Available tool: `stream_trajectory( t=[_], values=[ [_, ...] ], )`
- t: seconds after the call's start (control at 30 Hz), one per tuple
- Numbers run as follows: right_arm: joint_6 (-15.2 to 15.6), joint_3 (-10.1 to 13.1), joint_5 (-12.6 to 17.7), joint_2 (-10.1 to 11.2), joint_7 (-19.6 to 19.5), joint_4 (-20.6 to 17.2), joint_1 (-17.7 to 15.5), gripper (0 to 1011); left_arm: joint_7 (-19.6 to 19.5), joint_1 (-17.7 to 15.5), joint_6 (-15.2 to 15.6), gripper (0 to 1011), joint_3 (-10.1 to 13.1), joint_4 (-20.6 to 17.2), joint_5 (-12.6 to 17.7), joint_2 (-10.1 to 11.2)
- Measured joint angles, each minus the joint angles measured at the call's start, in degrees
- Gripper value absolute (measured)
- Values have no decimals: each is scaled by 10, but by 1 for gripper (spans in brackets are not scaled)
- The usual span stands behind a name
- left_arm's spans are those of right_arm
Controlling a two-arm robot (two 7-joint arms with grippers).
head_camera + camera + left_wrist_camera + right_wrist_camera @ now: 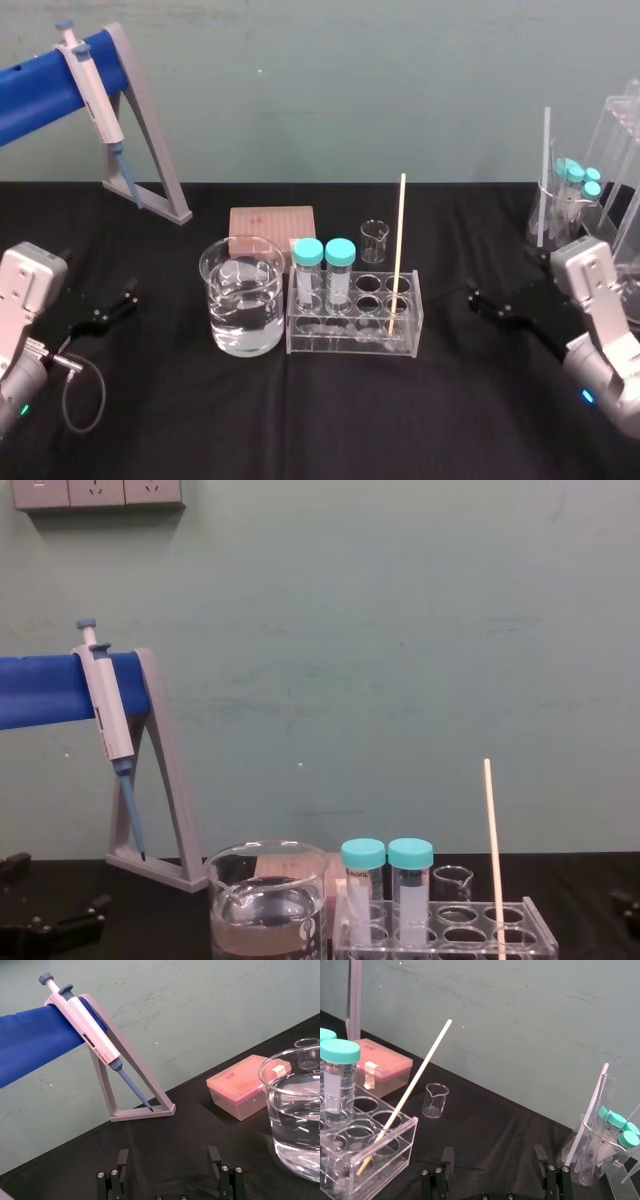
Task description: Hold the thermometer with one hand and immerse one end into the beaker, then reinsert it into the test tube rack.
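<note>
Head view, with the test tube rack (pixel 350 342) taken as the dial's centre on the black table (pixel 320 430): the left gripper (pixel 122 303) is at 9 o'clock, well apart from the glassware. The right gripper (pixel 478 300) is at 3 o'clock, near the rack's end but apart from it. Each wrist view shows its own jaws spread wide, holding nothing and touching nothing.

A grey pipette stand (pixel 150 150) rises far back at 10 o'clock, with a blue-tipped pipette (pixel 92 90) hung on it. At 2 o'clock a glass vessel (pixel 560 215) holds teal-capped tubes.

The beaker (pixel 240 241) stands at 9 o'clock just beside the rack, more than half full of clear water (pixel 245 315); whether the two touch I cannot tell. A pink tip box (pixel 271 222) lies at 11 o'clock, behind the beaker.

Two teal-capped vials (pixel 308 270) stand upright in the rack's 9 o'clock half. A tiny beaker (pixel 374 240) stands at 12 o'clock behind the rack.

The thermometer (pixel 399 250) stands in a hole at the rack's 3 o'clock end, leaning slightly, its upper length rising well above the top plate.
</note>
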Motion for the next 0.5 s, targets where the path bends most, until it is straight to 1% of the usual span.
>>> stream_trajectory(
  t=[0.17, 0.2, 0.23, 0.27, 0.3, 0.33, 0.4, 0.43, 0.5],
  values=[
    [8, 19, 4, 14, 2, -46, -23, 1003, 0, 0, 0, 1004, 0, 0, 0, 0],
    [13, 26, 5, 20, 2, -64, -32, 1003, 0, 0, 0, 1004, 0, 0, 0, 0],
    [13, 26, 5, 20, 2, -64, -32, 1003, 0, 0, 0, 1004, 0, 0, 0, 0],
    [25, 33, 5, 27, -2, -85, -42, 1003, 0, 0, 0, 1004, 0, 0, 0, 0],
    [32, 37, 5, 31, -4, -96, -48, 1003, 0, 0, 0, 1004, 0, 0, 0, 0],
    [45, 47, 9, 38, -7, -121, -60, 1003, 0, 0, 0, 1004, 0, 0, 0, 0],
    [60, 57, 16, 46, -8, -145, -73, 1003, 0, 0, 0, 1004, 0, 0, 0, 0],
    [73, 68, 25, 53, -8, -167, -85, 1003, 0, 0, 0, 1004, 0, 0, 0, 0],
    [86, 79, 37, 58, -7, -188, -96, 1003, 0, 0, 0, 1004, 0, 0, 0, 0]
  ],
)
